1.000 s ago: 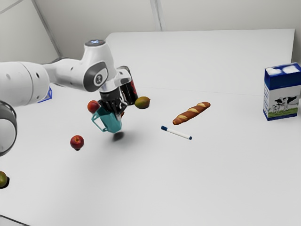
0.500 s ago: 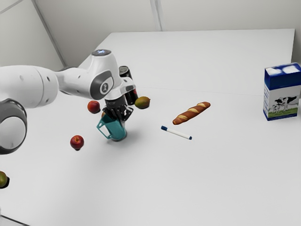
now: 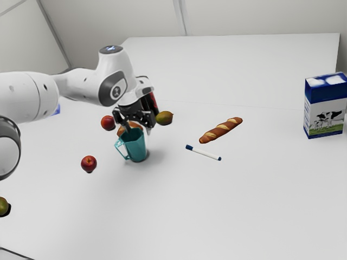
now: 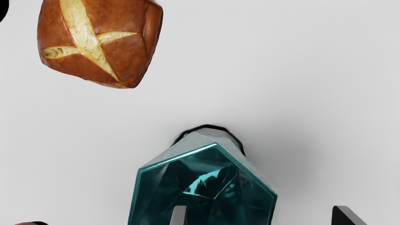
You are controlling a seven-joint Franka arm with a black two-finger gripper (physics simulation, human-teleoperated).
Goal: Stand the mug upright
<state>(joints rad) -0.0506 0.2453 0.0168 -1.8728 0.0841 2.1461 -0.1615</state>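
Reaching in from the exterior view's left with the arm (image 3: 32,95), nearly level along the forearm, then bending down sharply at the wrist (image 3: 115,89). Pointing downward, slightly tilted, with the end effector (image 3: 137,130) at the mouth of the teal mug (image 3: 136,147). Spread wide at the fingers (image 4: 179,215), with a broad gap between the two and hold of nothing: over the mug's open mouth with one, out beyond the rim and apart from it with the other. Cannot tell whether touching the inner wall with the first. In the exterior view, to be found upright on its base on the bench (image 3: 244,206), with its mouth up and its handle toward the exterior view's left. In the wrist view, looking down into the mug, with a scored bread roll (image 4: 100,40) lying near it, apart from both mug and fingers.
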